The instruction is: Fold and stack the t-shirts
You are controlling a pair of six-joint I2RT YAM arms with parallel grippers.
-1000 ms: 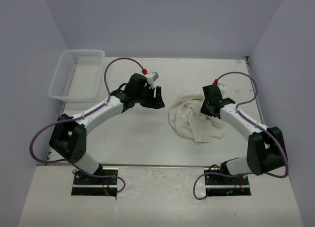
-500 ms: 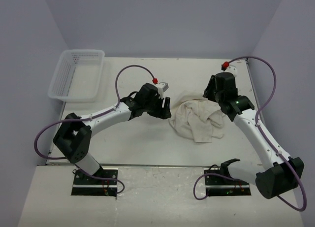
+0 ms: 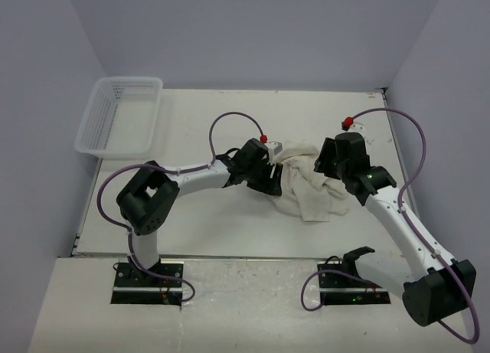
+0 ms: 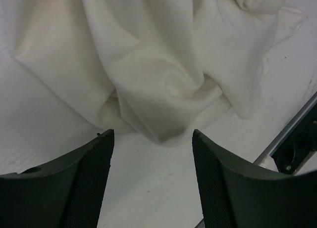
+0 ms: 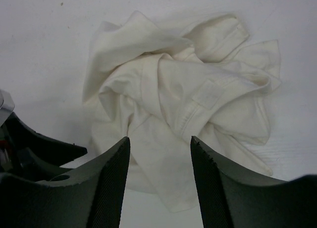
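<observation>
The left arm [image 3: 195,174] has been sweeping across the tabletop [image 3: 222,227] from its middle, and its left end effector [image 4: 151,138] is now arriving at the left edge of the crumpled cream t-shirt [image 3: 314,191]. The wrist view is showing its fingers [image 4: 84,183] standing wide apart with nothing between them. A thick twisted fold of the cloth is lying just ahead of the tips.

The right end effector [image 5: 158,141], which was pressed down into the right side of the heap a second ago with its fingers nearly together, has been letting go and rising. It is now hovering over the shirt's far right side, its fingers parted and empty, with the cloth lying free below them.

The t-shirt itself is sitting right of centre on the tabletop, between the two end effectors, bunched into a wrinkled mound with a sleeve hem and a seam showing on top. It is lying much as it was a second ago. The white plastic mesh basket [image 3: 126,83] is standing well apart at the far left corner.

By my reading, no fold has begun. Neither arm is holding the garment, and both are lining up on opposite sides of it. The likely step in hand is taking two separate edges, so that the heap can be pulled open and laid flat.
</observation>
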